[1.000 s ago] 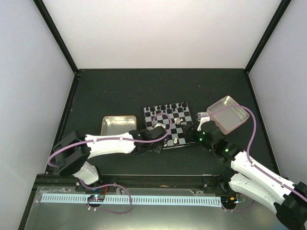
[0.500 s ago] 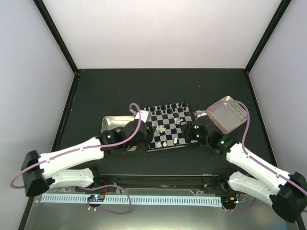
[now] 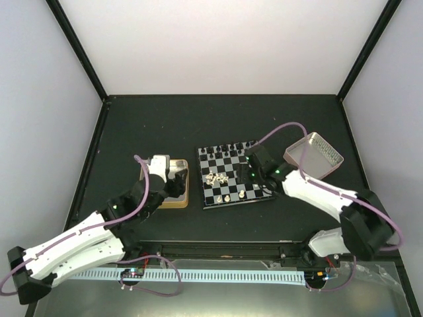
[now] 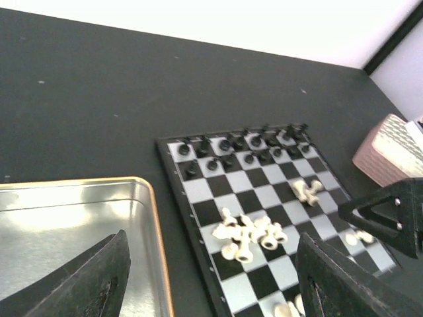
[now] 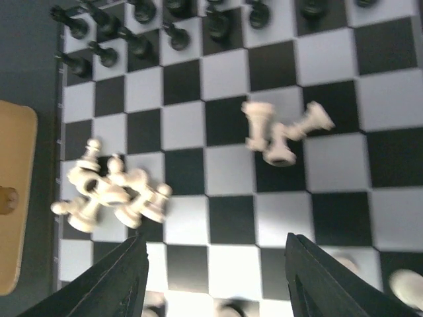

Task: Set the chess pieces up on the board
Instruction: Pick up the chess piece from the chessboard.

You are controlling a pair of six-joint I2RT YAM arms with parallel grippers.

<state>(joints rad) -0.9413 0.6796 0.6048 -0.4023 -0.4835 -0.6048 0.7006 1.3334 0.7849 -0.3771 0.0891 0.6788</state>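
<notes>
The board (image 3: 232, 187) lies mid-table with black chess pieces (image 3: 228, 149) standing in two rows along its far edge. A heap of toppled cream pieces (image 3: 215, 178) lies on its left half. A few more cream ones (image 5: 281, 132) lie tipped over near the middle. My left gripper (image 3: 177, 183) hangs open and empty over the tin tray, left of the board. In its wrist view the cream heap (image 4: 251, 232) lies between its fingers (image 4: 92, 277). My right gripper (image 3: 254, 170) hovers open and empty over the board's right half, with the cream heap (image 5: 109, 191) off to its left.
A gold-rimmed tin tray (image 3: 151, 169) sits directly left of the board. A pink-sided tray (image 3: 316, 153) stands tilted at the board's right. Black frame posts and white walls enclose the dark table.
My left arm pulled back off the board to the left, over the tin tray, and its jaws widened. My right gripper moved slightly left and down, farther over the board.
</notes>
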